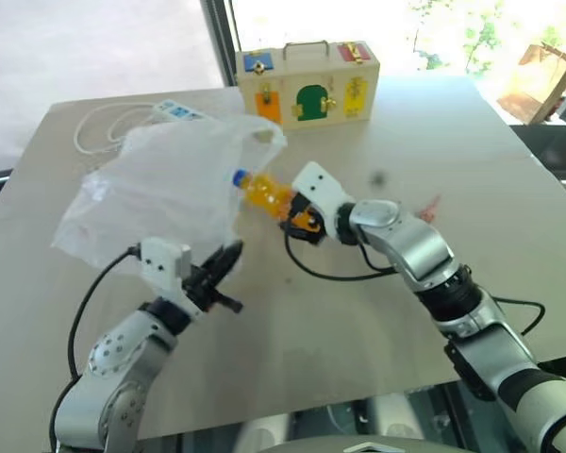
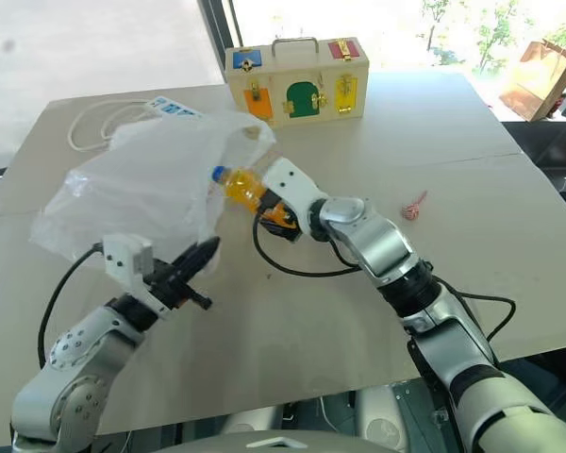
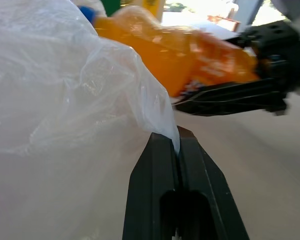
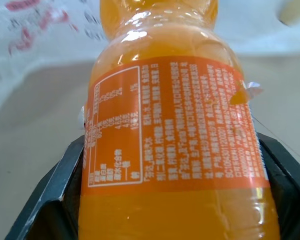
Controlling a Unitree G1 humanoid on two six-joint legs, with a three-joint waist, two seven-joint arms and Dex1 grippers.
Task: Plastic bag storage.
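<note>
The plastic bag (image 1: 160,189) is a big crinkly translucent white sack, held up off the table at the left. My left gripper (image 1: 228,260) is shut on its lower edge; in the left wrist view the film (image 3: 65,100) is pinched between the two black fingertips (image 3: 162,150). An orange bottle (image 1: 264,195) with a blue cap lies tilted, cap end at the bag's opening. My right gripper (image 1: 300,217) is shut on the bottle's lower half. In the right wrist view the bottle (image 4: 175,125) sits between the black fingers (image 4: 55,200).
A wooden toy box (image 1: 308,83) with coloured doors and latches stands at the table's back. A white power strip (image 1: 174,110) and its cord lie behind the bag. A small red item (image 1: 428,208) lies right of my right arm. A black cable (image 1: 330,276) loops under the right wrist.
</note>
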